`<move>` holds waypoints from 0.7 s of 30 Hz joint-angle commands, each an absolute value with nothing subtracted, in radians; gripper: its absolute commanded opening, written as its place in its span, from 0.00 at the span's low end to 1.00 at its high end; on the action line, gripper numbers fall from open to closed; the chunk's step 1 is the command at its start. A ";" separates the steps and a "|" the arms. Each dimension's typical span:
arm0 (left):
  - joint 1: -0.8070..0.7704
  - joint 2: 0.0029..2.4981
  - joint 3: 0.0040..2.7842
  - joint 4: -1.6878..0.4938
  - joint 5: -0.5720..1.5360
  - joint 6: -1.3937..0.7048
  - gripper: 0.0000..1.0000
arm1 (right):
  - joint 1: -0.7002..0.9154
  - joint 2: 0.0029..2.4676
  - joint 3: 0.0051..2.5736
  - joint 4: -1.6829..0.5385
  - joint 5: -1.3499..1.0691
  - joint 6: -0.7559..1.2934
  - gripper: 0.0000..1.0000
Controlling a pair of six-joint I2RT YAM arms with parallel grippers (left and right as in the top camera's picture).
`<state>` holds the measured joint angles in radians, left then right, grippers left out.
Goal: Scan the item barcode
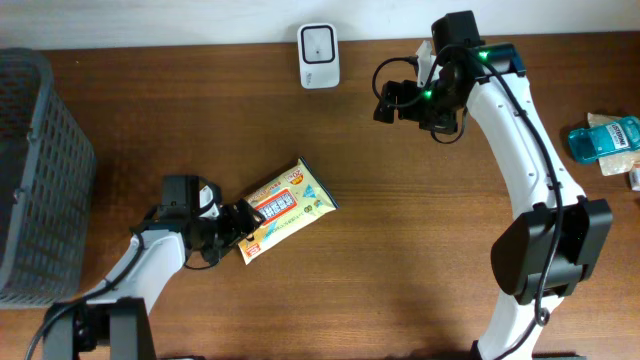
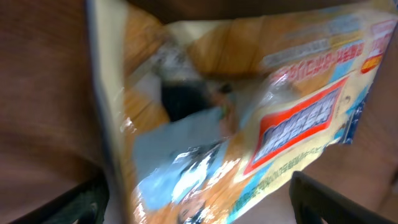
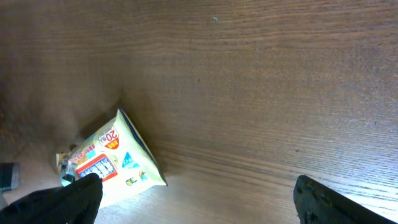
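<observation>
The packet of wet wipes [image 1: 288, 208] lies flat on the wooden table [image 1: 400, 250], near the middle and a little to the left, with its printed label upward. It lies at a slant, and its lower end points toward the left gripper [image 1: 235, 230]. This gripper is low at that end. In the left wrist view its two fingers stand far apart, one on each side of the packet, but the picture is blurred and I cannot tell if they already press the packet or are only around it. I think the approach from the short end is chosen so that the label side stays free for reading.

The white barcode scanner [image 1: 318, 42] stands at the far edge of the table, well apart from the packet, so the packet must first be lifted and carried there.

The right gripper [image 1: 392, 100] hangs high near the scanner, its fingers spread wide and empty, out of the way
</observation>
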<state>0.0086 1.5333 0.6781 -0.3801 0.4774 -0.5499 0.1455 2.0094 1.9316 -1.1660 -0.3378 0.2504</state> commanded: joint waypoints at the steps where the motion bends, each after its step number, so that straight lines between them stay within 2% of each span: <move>1: 0.007 1.636 0.665 -0.295 0.548 -0.553 0.75 | 0.144 2.002 1.932 -1.163 -0.339 0.239 0.99; 4: 0.007 1.676 0.665 -0.242 0.558 -0.553 0.56 | 0.145 2.004 1.925 -1.155 -0.327 0.234 0.99; 6: 0.007 1.698 0.665 -0.216 0.558 -0.553 0.38 | 0.145 2.010 1.899 -1.140 -0.328 0.221 1.00; 7: 0.007 1.701 0.665 -0.211 0.557 -0.553 0.31 | 0.145 2.014 1.885 -1.134 -0.332 0.221 0.92; 9: 0.007 1.702 0.665 -0.205 0.550 -0.553 0.08 | 0.145 2.024 1.848 -1.113 -0.350 0.221 0.72; 10: 0.007 1.702 0.665 -0.201 0.549 -0.553 0.00 | 0.145 2.028 1.829 -1.100 -0.366 0.221 0.64; 12: 0.007 1.702 0.665 -0.197 0.533 -0.553 0.00 | 0.147 2.044 1.788 -1.073 -0.397 0.221 0.50; 14: 0.007 1.702 0.666 -0.194 0.529 -0.551 0.00 | 0.155 2.062 1.755 -1.052 -0.400 0.221 0.41; 18: 0.010 1.691 0.699 -0.212 0.527 -0.500 0.00 | 0.171 2.085 1.731 -1.046 -0.392 0.221 0.35; 21: 0.011 1.647 0.780 -0.270 0.519 -0.454 0.00 | 0.171 2.084 1.732 -1.042 -0.384 0.220 0.35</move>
<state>0.0093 1.6756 0.7090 -0.2329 0.5774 -0.5270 0.1642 2.0853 1.7302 -1.0466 -0.3828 0.2272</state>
